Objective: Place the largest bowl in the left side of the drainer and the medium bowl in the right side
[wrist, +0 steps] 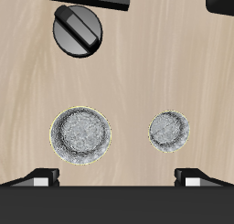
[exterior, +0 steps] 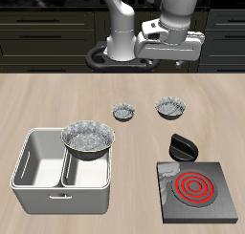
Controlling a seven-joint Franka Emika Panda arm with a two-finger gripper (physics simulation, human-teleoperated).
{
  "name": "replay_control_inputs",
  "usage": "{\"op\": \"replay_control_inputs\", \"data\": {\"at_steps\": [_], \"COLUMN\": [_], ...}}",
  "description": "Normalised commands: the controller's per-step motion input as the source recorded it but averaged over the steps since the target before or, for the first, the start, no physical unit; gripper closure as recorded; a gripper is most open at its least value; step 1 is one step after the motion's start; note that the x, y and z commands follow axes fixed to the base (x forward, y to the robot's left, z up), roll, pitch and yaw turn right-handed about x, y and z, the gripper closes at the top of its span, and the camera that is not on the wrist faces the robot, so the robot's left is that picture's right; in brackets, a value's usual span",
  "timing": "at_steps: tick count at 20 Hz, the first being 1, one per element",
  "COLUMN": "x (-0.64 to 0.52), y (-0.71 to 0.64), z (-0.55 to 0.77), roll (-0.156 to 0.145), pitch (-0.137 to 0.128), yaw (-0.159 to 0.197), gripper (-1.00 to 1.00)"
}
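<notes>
The largest bowl (exterior: 88, 138) sits in the drainer (exterior: 38, 166), in the compartment nearer the hotplate, with its rim above the tub's edge. The other compartment holds nothing. The medium bowl (exterior: 171, 107) stands on the table farther back; it also shows in the wrist view (wrist: 80, 134). The smallest bowl (exterior: 124, 111) stands beside it, and shows in the wrist view too (wrist: 170, 130). My gripper (exterior: 172, 54) hangs high above the two smaller bowls, open and empty. In the wrist view the gripper (wrist: 117, 177) has its fingertips (wrist: 41, 177) far apart.
A black square hotplate (exterior: 196, 188) with a red coil lies near the table's front edge. A black knob (exterior: 181, 145) lies between it and the medium bowl, and shows in the wrist view (wrist: 77, 28). Dark cabinets stand behind the table.
</notes>
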Motion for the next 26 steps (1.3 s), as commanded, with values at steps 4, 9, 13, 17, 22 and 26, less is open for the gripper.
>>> {"op": "replay_control_inputs", "data": {"at_steps": [4, 9, 13, 17, 22, 26], "x": [0.04, 0.14, 0.01, -0.08, -0.05, -0.05], "y": [0.02, 0.09, 0.11, 0.11, 0.06, 0.02], "z": [-0.32, -0.42, -0.37, -0.22, -0.24, -0.25], "roll": [-0.027, -0.004, -0.005, 0.016, 0.011, 0.015], "pitch": [-0.007, 0.063, 0.012, 0.011, 0.026, 0.032], "yaw": [0.007, -0.008, -0.008, 0.008, 0.0, -0.003], "gripper": [-1.0, -1.0, -1.0, -1.0, -1.0, -1.0]}}
